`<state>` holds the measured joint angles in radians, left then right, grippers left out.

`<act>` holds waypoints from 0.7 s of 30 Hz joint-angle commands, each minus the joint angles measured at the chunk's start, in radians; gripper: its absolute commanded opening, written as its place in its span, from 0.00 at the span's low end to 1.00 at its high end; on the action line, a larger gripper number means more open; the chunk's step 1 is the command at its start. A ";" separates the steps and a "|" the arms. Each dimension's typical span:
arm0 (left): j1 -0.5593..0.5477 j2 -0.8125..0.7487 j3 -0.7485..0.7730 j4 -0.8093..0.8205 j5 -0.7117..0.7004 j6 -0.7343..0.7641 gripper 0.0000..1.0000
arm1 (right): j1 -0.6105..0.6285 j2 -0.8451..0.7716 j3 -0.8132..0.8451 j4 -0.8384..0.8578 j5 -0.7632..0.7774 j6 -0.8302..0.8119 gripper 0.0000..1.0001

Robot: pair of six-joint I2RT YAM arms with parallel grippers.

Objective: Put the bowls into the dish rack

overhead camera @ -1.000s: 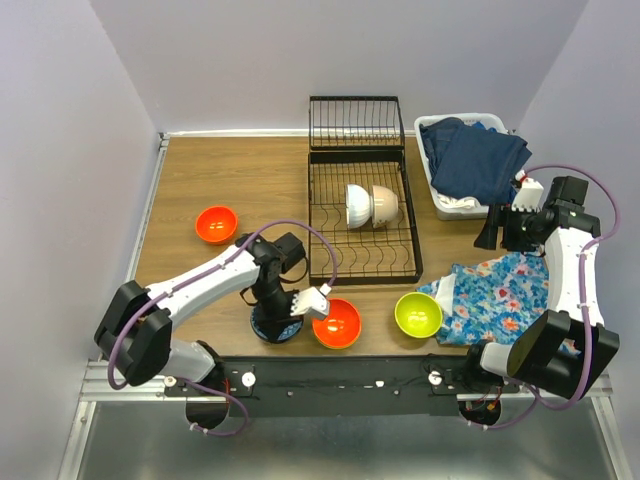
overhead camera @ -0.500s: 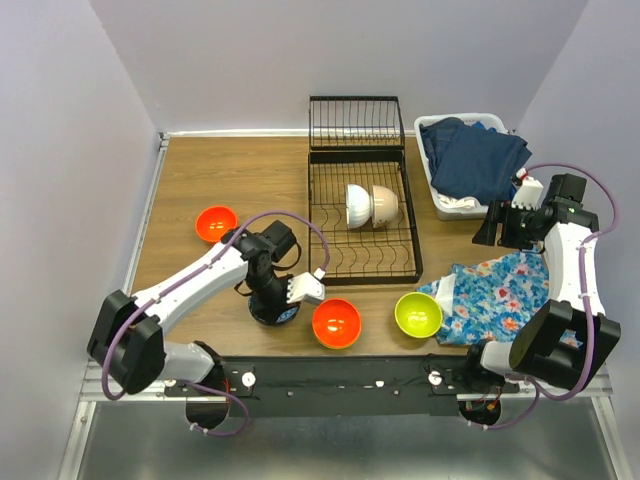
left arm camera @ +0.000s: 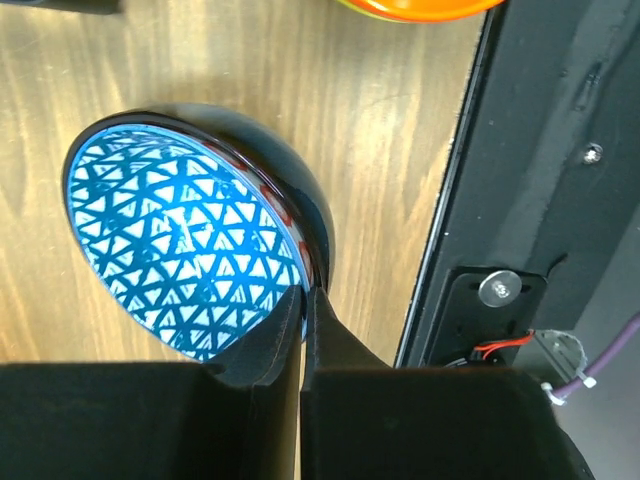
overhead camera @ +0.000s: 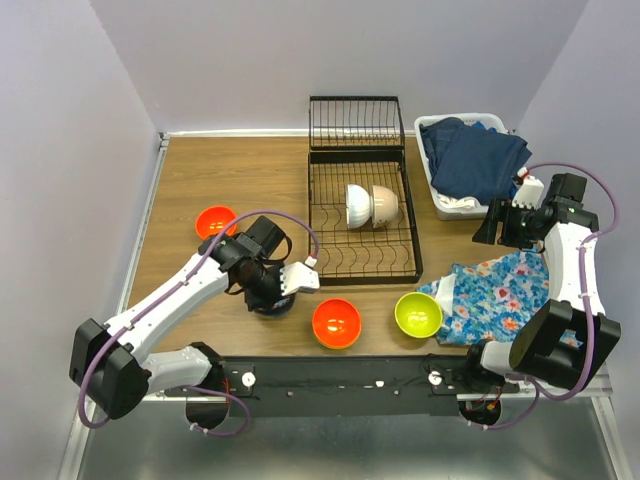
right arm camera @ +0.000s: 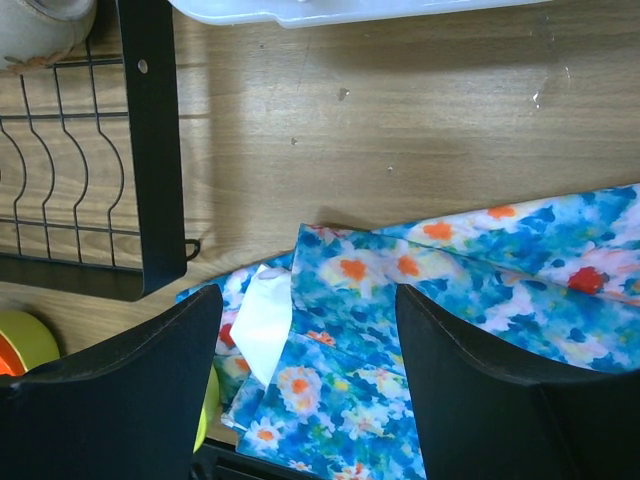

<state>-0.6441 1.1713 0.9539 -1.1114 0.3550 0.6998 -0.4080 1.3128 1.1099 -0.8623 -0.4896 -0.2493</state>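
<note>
Blue-patterned bowl (left arm camera: pixel 185 240) is shifting away from the near edge, left gripper (left arm camera: pixel 303 310) pinching its rim, likely heading to the dish rack (overhead camera: pixel 365 281). Right gripper (right arm camera: pixel 305 320) is idling, jaws wide.

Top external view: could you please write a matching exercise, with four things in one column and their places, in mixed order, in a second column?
Things:
1. lime green bowl
2. white bowl
3. blue patterned bowl
4. navy cloth

Places:
A. in the white tub
B. rim pinched in the left tool
C. on edge in the dish rack
D. on the table beside the floral cloth

Pairs: 1-D, 2-C, 3-B, 4-A
</note>
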 commanded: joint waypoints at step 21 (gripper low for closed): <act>0.004 -0.012 0.005 0.088 -0.123 -0.097 0.00 | -0.009 -0.099 -0.053 0.025 -0.112 -0.080 0.77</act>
<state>-0.6445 1.1439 0.9295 -1.0740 0.3222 0.6113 -0.4080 1.2884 1.0966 -0.8509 -0.5087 -0.2600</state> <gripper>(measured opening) 0.081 0.774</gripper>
